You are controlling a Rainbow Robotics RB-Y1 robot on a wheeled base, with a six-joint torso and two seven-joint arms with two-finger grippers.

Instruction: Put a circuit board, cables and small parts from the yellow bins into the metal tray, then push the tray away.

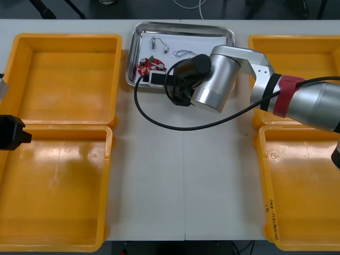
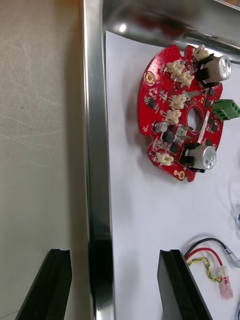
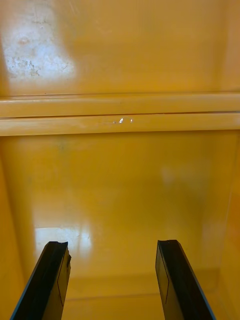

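The metal tray (image 1: 182, 24), white inside, stands at the table's far middle. In it lie a round red circuit board (image 1: 151, 66), small metal parts (image 1: 154, 41) and a thin cable (image 1: 183, 52). My right gripper (image 1: 154, 79) is at the tray's near rim. In the right wrist view the right gripper (image 2: 115, 285) is open and straddles the tray's rim (image 2: 95, 150), one finger outside over the table and one inside. Beyond the inner finger lie the circuit board (image 2: 175, 115) and a red and yellow cable (image 2: 210, 262). My left gripper (image 1: 24, 135) is parked open over the left bins.
Two yellow bins stand at the left (image 1: 66, 79) (image 1: 53, 186) and two at the right (image 1: 297, 48) (image 1: 303, 186). In the left wrist view the left gripper (image 3: 112, 282) hangs over an orange bin floor, with the bins' adjoining rims (image 3: 120, 112) ahead. A black cable (image 1: 159, 122) loops from the right arm.
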